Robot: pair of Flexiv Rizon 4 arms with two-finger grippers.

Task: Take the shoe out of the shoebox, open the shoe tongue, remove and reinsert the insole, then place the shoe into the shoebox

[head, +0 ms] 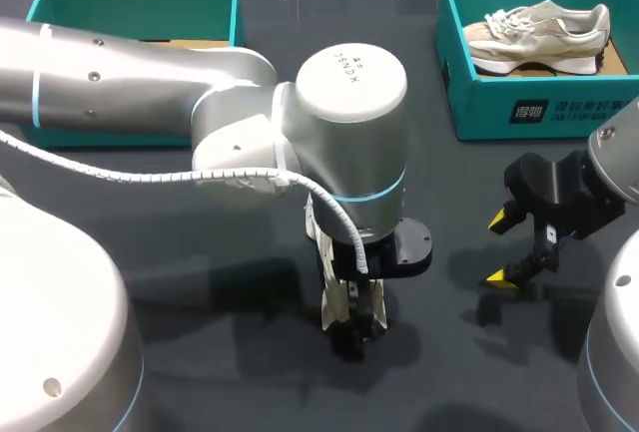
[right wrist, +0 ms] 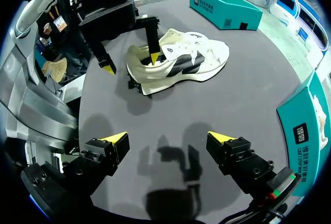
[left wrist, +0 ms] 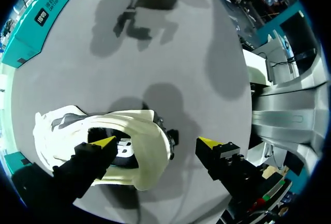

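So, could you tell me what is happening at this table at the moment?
The left arm's tool is down over a white shoe that is out on the table. It is open, with one finger inside the shoe's opening near the heel and the other outside it. The right tool hangs open over bare table, holding nothing. A second shoe sits in the teal shoebox at the far right.

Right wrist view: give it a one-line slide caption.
Open right gripper faces the white shoe lying on the table, where the left gripper has one finger in its opening.
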